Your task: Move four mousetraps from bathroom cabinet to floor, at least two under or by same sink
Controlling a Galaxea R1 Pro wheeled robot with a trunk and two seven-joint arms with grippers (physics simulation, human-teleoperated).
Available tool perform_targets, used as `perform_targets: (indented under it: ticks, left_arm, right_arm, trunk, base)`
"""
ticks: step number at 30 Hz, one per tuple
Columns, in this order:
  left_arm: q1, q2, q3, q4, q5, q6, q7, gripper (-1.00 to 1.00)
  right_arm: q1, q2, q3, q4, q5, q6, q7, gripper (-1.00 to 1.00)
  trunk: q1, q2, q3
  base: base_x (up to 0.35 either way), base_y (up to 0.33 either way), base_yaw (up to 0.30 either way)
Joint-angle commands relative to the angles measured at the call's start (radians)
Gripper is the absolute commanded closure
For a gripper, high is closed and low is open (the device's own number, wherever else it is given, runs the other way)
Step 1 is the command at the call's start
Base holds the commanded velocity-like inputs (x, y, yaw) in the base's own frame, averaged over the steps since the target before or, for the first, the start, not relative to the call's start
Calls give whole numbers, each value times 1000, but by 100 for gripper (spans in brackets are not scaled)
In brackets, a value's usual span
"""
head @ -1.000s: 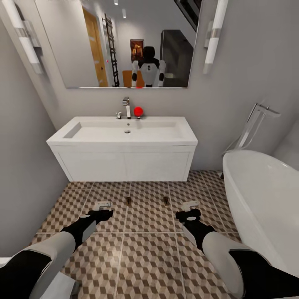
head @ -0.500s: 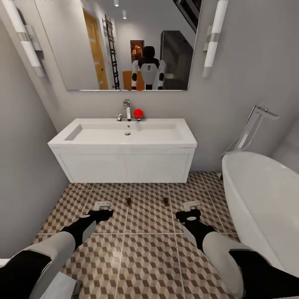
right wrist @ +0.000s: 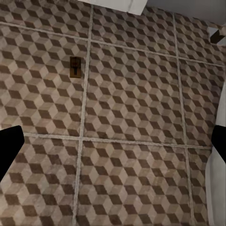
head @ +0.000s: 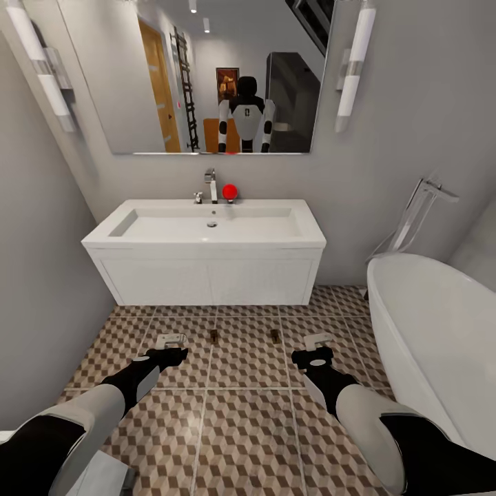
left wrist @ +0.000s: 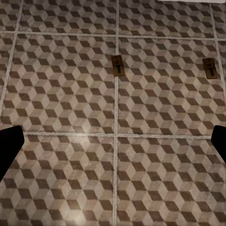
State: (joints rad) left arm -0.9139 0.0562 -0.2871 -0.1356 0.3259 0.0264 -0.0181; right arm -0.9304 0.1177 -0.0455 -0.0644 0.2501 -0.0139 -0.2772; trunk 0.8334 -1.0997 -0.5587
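Two mousetraps [head: 214, 336] [head: 274, 335] are seen lying flat on the tiled floor [head: 241, 427], just in front of the white sink [head: 207, 238] (a tub [head: 441, 331] stands to the right). The left gripper [head: 171, 340] and right gripper [head: 317, 339] are held above the floor, both spread wide with nothing between the fingers.

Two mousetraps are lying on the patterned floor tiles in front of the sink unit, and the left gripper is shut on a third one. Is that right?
Not quite. The two mousetraps do lie on the bathroom floor in front of the sink unit, but the left gripper is open and empty, as the left wrist view shows.
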Motion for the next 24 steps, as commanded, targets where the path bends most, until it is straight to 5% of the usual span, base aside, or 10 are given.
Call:
perform_targets:
  ticks: [1,18,24]
  left_arm:
    - [0,1,-8,-1,10,3,-2,-100]
    - [0,1,-8,-1,10,3,-1,-100]
    - [0,-3,-8,11,11,2,-2,-100]
  right_arm:
    - [-1,0,-5,1,8,-1,-4,-100]
    - [-1,-4,-6,2,7,1,-4,-100]
    - [-1,-7,-5,12,3,3,-2,-100]
  trunk:
    - [-4,7,2]
    - [-69,126,56]
    - [-69,126,56]
  base:
    - [0,0,0]
    - [0,0,0]
    - [0,0,0]
